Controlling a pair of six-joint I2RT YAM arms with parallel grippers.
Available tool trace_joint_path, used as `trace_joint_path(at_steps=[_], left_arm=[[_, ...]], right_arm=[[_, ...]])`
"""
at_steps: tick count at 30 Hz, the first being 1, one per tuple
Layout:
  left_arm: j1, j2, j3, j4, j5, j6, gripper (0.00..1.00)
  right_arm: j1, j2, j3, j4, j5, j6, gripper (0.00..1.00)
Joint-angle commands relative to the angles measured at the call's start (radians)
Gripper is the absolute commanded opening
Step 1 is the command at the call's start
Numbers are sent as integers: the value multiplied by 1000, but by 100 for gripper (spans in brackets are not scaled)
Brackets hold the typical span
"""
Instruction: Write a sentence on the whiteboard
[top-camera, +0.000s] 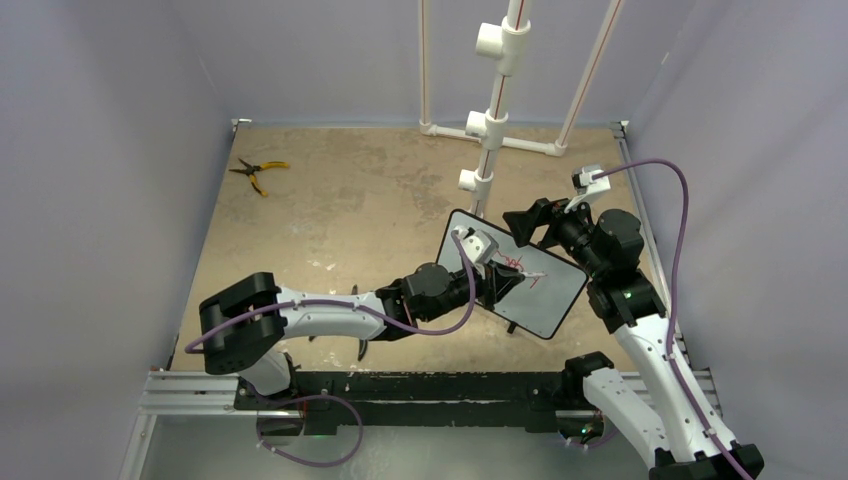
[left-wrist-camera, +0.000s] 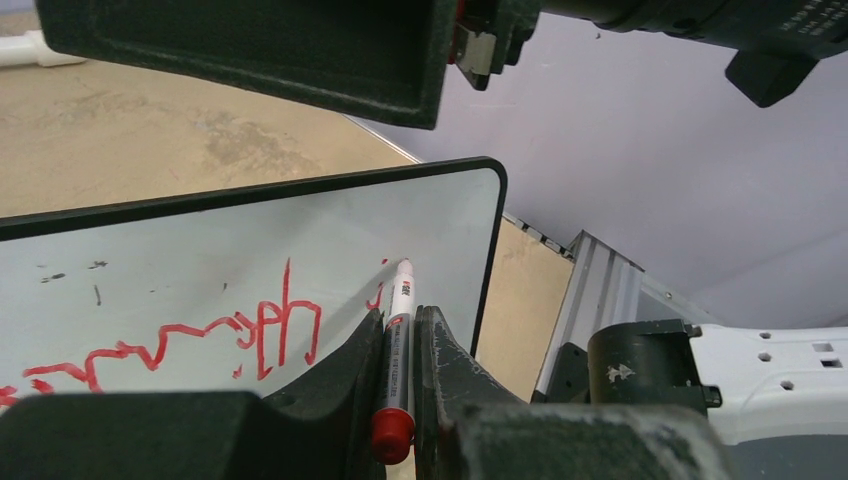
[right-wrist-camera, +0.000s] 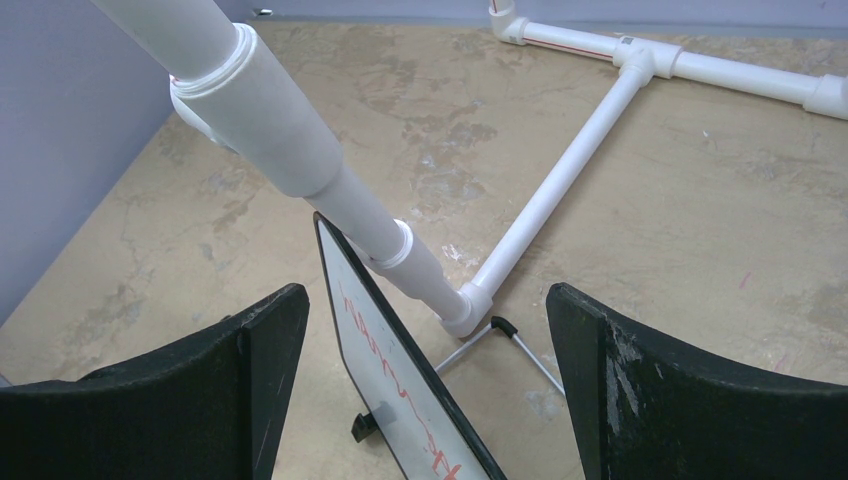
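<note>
- the whiteboard (top-camera: 548, 300) is stood tilted on its small feet on the table (top-camera: 350, 220), right of centre, between the two grippers.
- the sentence (left-wrist-camera: 190, 345) is seen as a red scrawl across the middle of the white face; the words cannot be read.
- the left gripper (left-wrist-camera: 400, 318) is closed on a marker (left-wrist-camera: 399, 345), which is clamped between the fingers with its red end toward the wrist camera.
- the marker's tip is set against the board's face, just past the end of the scrawl and near the board's side edge.
- the right gripper (right-wrist-camera: 425, 295) is held above and behind the board's top edge with its jaws wide apart; nothing is gripped.
- the board's edge is seen below the gap between the right fingers; contact with it cannot be told.
- a white pipe stand (top-camera: 490, 125) is placed on the table behind the board, its upright close to the board's far corner.
- yellow-handled pliers (top-camera: 257, 172) are laid near the far left corner, well apart from the board.
</note>
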Motion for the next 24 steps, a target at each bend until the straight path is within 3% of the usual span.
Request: trace_joint_path(at_steps=[1,24], left_arm=[[-3,-39,-17,69,52,10,0],[-5,43,-8,34,-6,10,0]], right_arm=[[5,-9,-3,34,20,8,91],[4,-10,-3,34,20,8,91]])
